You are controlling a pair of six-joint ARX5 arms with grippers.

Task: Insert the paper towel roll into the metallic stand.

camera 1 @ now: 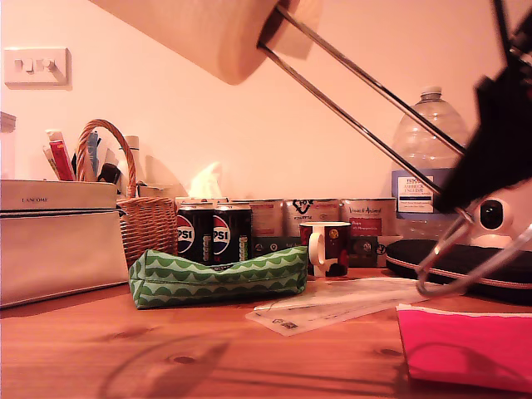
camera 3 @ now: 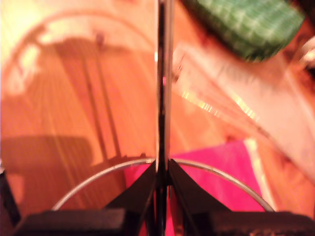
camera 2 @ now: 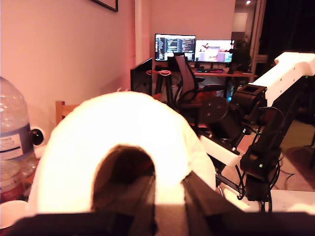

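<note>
High above the table, the paper towel roll (camera 1: pixel 208 33) sits partly threaded on the tilted metallic stand (camera 1: pixel 366 108) — my second gripper (camera 3: pixel 161 179) clamps its base; my first gripper (camera 2: pixel 162 216) pinches the roll's end wall — only the first wrist view shows its core.

Matt white paper roll (camera 1: pixel 212 33), glossy chrome wire stand (camera 1: pixel 366 133), smooth grained wooden table (camera 1: pixel 125 349), green cloth pouch (camera 1: pixel 218 277).

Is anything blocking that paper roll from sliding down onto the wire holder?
Nothing visible. The paper towel roll, held by my first gripper, already has the metallic stand's loop entering its core. My second gripper holds the stand tilted above the table.
</note>
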